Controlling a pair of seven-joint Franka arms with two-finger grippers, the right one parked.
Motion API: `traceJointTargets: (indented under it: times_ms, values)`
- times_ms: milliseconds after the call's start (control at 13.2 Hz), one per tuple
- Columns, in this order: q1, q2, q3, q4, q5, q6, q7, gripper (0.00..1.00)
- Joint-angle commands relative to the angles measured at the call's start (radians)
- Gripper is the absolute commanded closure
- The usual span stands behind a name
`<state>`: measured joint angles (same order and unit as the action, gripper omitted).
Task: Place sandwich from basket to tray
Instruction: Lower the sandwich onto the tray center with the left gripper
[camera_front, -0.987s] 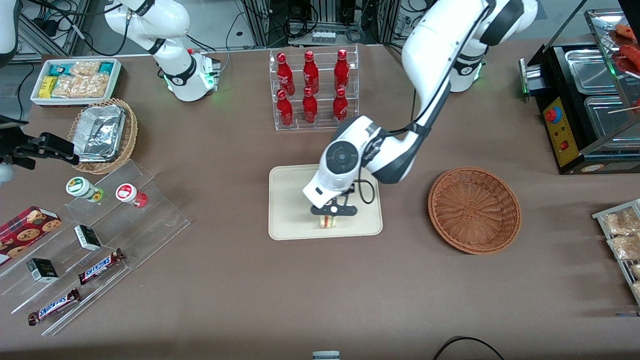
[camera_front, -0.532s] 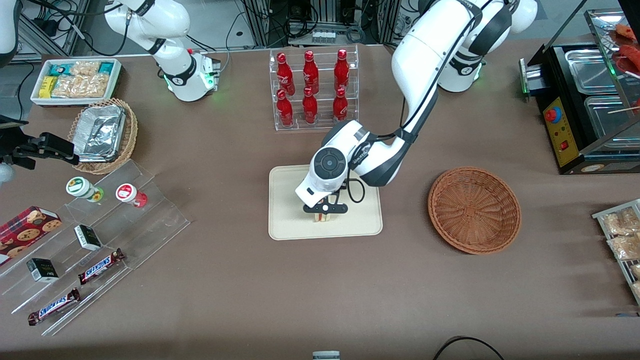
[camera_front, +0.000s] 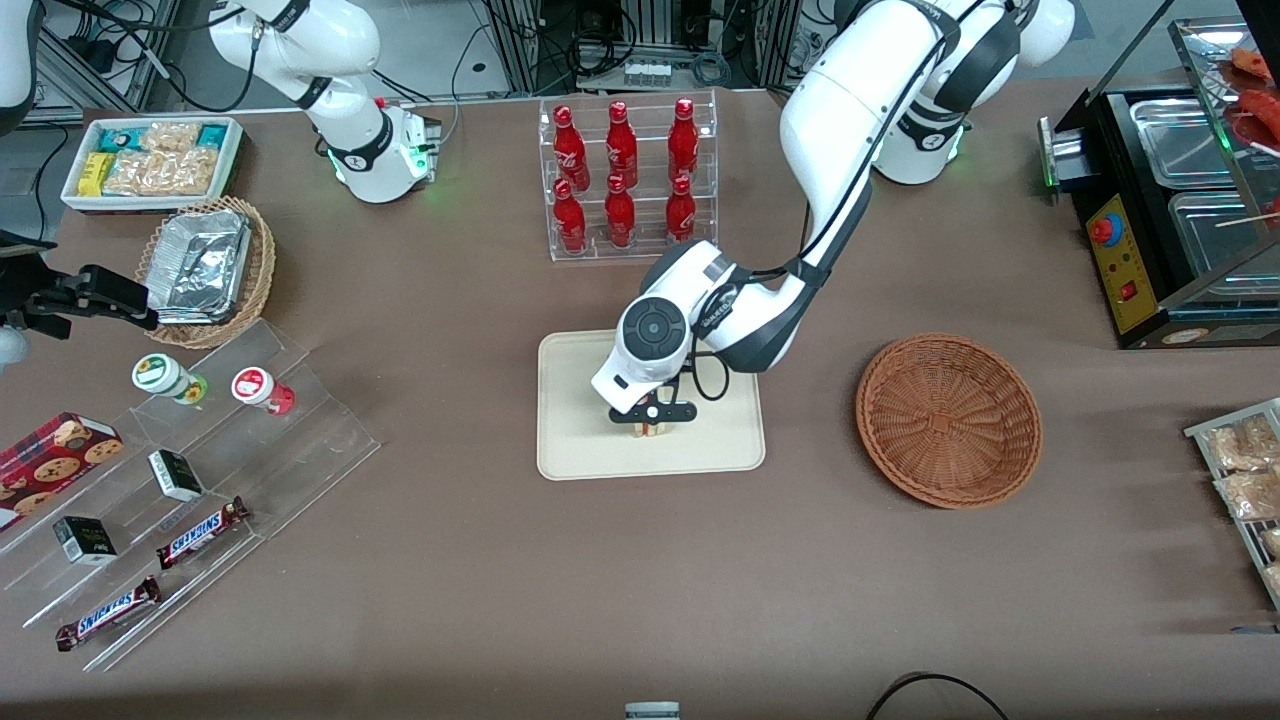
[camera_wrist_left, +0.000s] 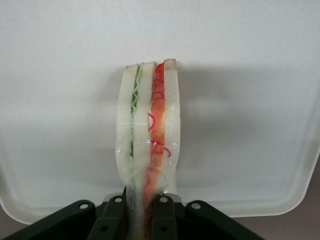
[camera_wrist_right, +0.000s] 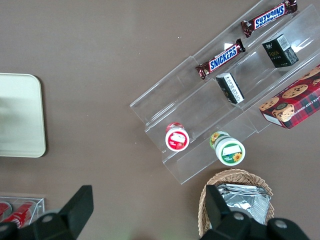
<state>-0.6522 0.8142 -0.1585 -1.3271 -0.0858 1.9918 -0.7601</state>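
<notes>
My left gripper (camera_front: 651, 423) hangs low over the cream tray (camera_front: 575, 440), near the tray's middle, and is shut on the sandwich (camera_front: 651, 430). The wrist view shows the sandwich (camera_wrist_left: 148, 145) as a wrapped wedge with green and red-orange filling between pale bread, pinched between the two black fingers (camera_wrist_left: 116, 220) right above the tray's surface (camera_wrist_left: 240, 100). Whether it touches the tray I cannot tell. The reddish-brown wicker basket (camera_front: 948, 419) sits beside the tray, toward the working arm's end of the table, with nothing in it.
A clear rack of red bottles (camera_front: 625, 180) stands farther from the camera than the tray. Toward the parked arm's end lie a stepped acrylic stand with snack bars and cups (camera_front: 190, 480), a tan foil-tray basket (camera_front: 205, 268) and a white snack bin (camera_front: 150, 160). A black food warmer (camera_front: 1170, 200) is at the working arm's end.
The gripper carried the sandwich slightly away from the camera, and it now sits lower over the tray. It has stayed shut on the sandwich.
</notes>
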Motion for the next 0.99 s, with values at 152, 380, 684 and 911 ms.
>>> traceJointTargets:
  times_ms: [152,380,684,911]
  values:
    - [-0.023,0.028,0.011,0.048,0.007,-0.016,-0.042,1.00]
    - [-0.023,0.031,0.011,0.045,0.012,0.001,-0.042,0.19]
    - [-0.029,0.030,0.011,0.045,0.012,0.002,-0.058,0.00]
    - [-0.023,0.011,0.013,0.048,0.012,-0.008,-0.058,0.00]
